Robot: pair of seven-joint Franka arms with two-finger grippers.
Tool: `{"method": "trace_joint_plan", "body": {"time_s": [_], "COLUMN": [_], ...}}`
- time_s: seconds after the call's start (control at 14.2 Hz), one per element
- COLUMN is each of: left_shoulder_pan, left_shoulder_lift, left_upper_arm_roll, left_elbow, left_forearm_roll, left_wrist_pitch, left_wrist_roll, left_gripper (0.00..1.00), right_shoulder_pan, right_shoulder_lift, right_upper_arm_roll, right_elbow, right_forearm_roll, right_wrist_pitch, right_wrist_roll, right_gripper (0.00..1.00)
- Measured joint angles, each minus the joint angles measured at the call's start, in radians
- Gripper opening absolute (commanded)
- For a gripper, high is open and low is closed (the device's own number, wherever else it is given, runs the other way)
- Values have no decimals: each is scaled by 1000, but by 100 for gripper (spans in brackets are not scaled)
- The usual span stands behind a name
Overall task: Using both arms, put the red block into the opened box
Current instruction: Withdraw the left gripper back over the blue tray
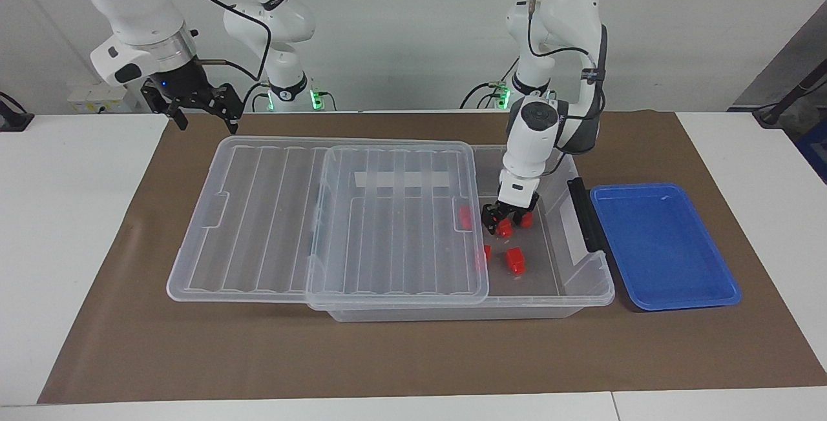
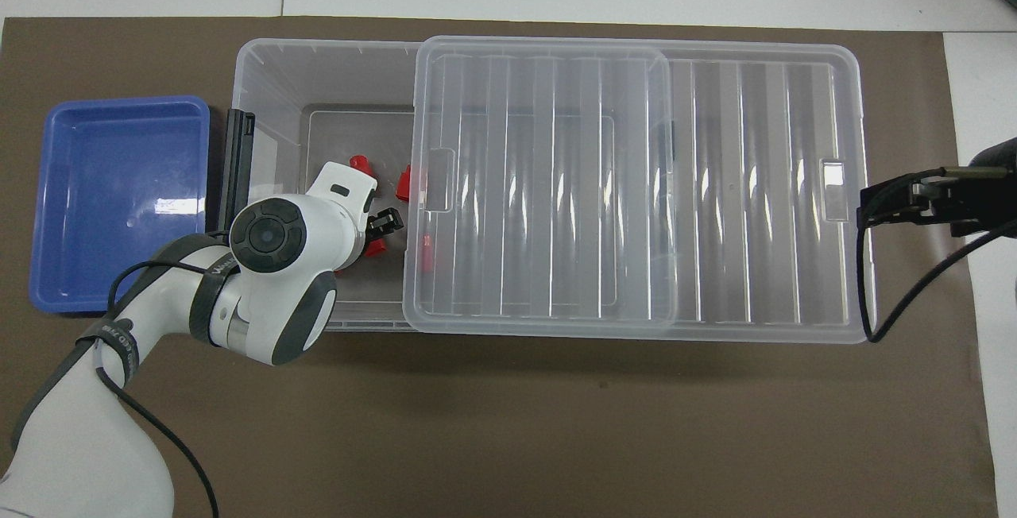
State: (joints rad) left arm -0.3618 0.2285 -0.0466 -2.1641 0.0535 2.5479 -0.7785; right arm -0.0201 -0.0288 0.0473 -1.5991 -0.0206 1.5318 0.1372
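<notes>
The left end effector [image 1: 503, 220] is seen low inside the box [image 1: 585, 279], fingers parted around the red block [image 1: 504, 230] on the box floor. The right end effector [image 1: 201, 106] is held open above the bench, waiting.

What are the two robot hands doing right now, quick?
Left gripper: down in the box, fingers open around a red block.
Right gripper: open, holding nothing, waiting by the lid.

Red block [image 1: 515, 260], blue tray [image 1: 665, 246]
</notes>
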Motion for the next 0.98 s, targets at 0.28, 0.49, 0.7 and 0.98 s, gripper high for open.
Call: {"method": "trace_joint_plan", "body": {"time_s": [0.28,0.49,0.7,0.98], "left_shoulder_pan": [0,0,-1,-1], "left_shoulder_lift": [0,0,0,-5], "left_upper_arm_roll": [0,0,-3,-6], "left_elbow": [1,6,36,120], "left_forearm_roll": [0,0,0,0], "left_wrist_pitch": [0,-1,-35,-164], "left_wrist_roll": [0,-6,-15,-19], "left_gripper": [77,77,77,77], "right_shoulder_pan": [0,0,0,0], "right_shoulder_lift": [-1,-1,-1,-1], "right_upper_arm_roll": [0,0,0,0], "right_elbow": [0,0,0,-1], "right_forearm_roll": [0,0,0,0], "right_wrist_pitch": [0,0,0,20], "right_wrist_roll": [0,0,0,0], "right_gripper": [100,100,99,20]}}
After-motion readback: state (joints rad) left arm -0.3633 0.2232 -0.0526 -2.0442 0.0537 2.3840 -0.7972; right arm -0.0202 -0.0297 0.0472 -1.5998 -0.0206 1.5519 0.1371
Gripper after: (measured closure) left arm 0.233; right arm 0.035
